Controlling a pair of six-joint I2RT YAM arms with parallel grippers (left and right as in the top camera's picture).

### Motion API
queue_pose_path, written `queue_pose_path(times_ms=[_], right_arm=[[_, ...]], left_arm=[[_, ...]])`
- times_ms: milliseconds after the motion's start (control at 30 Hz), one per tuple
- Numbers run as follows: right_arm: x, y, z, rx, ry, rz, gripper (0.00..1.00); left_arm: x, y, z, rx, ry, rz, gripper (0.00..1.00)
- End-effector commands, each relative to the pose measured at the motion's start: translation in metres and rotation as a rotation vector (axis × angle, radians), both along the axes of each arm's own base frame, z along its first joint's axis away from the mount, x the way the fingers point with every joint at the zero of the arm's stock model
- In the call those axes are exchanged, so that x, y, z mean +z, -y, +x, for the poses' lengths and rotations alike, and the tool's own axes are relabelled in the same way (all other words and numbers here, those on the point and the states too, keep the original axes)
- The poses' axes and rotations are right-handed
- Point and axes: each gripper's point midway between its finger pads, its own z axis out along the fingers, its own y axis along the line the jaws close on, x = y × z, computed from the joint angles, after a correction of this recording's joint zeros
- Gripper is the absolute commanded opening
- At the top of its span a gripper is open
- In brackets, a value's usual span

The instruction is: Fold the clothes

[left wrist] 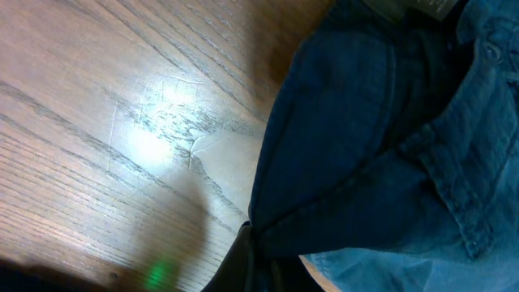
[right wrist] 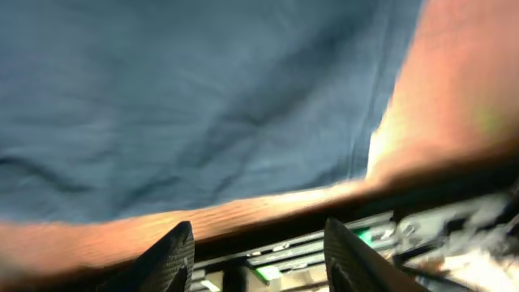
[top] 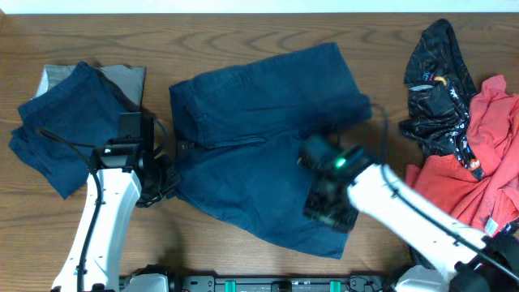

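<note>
On table (top: 243, 24): trousers (top: 268, 138) spread; left jaws apparently pinching edge.

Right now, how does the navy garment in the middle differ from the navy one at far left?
The middle trousers lie spread wide; the left navy piece is folded small. The middle trousers rest on the table; the left navy piece overlaps a grey garment. Both are dark navy.

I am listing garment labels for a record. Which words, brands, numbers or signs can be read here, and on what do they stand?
No text can be read in any view.
black garment: pale prints, too small to read.
</note>
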Motion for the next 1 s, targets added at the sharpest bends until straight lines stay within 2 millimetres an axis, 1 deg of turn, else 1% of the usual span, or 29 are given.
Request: queue_pose_path(times_ms=[0, 100, 167, 233, 300, 367, 400, 500, 633, 700, 767, 833, 967], right_arm=[[-0.011, -0.007, -0.023, -0.29, -0.021, -0.086, 0.5], [-0.023, -0.019, -0.034, -0.305, -0.01, -0.07, 0.49], [-0.029, -0.029, -0.042, -0.339, -0.026, -0.05, 0.53], [-0.034, -0.033, -0.047, -0.385, -0.024, -0.052, 0.58], [-0.042, -0.03, -0.049, -0.465, -0.004, -0.086, 0.64], [-0.049, -0.026, -0.051, -0.548, 0.0, -0.11, 0.66], [-0.055, -0.027, -0.045, -0.551, 0.027, -0.091, 0.66], [-0.064, -0.025, -0.039, -0.553, 0.074, -0.076, 0.66], [-0.075, -0.009, -0.032, -0.554, 0.149, -0.117, 0.66], [-0.079, -0.003, -0.029, -0.554, 0.184, -0.13, 0.64], [-0.081, -0.002, -0.027, -0.555, 0.197, -0.125, 0.57], [-0.082, 0.0, -0.025, -0.555, 0.21, -0.135, 0.45], [-0.081, 0.009, -0.02, -0.544, 0.258, -0.165, 0.25]], left_arm=[[-0.002, -0.002, -0.002, -0.001, -0.008, 0.009, 0.06], [-0.002, -0.002, -0.001, -0.001, -0.008, 0.009, 0.06], [-0.002, -0.002, -0.002, -0.005, -0.008, 0.009, 0.06], [-0.002, -0.002, -0.002, -0.005, -0.008, 0.009, 0.06], [-0.002, -0.002, -0.001, -0.005, -0.008, 0.009, 0.06], [-0.002, -0.002, -0.002, -0.005, -0.008, 0.009, 0.06], [-0.002, -0.002, -0.002, -0.009, -0.008, 0.009, 0.06], [-0.002, -0.002, -0.002, -0.013, -0.009, 0.009, 0.06], [-0.002, -0.002, -0.003, -0.012, -0.012, 0.009, 0.06], [-0.002, -0.002, -0.003, -0.012, -0.012, 0.009, 0.06], [-0.002, -0.002, -0.003, -0.012, -0.012, 0.009, 0.06], [-0.002, -0.002, -0.003, -0.012, -0.013, 0.009, 0.06], [-0.002, -0.002, -0.004, -0.012, -0.016, 0.009, 0.06]])
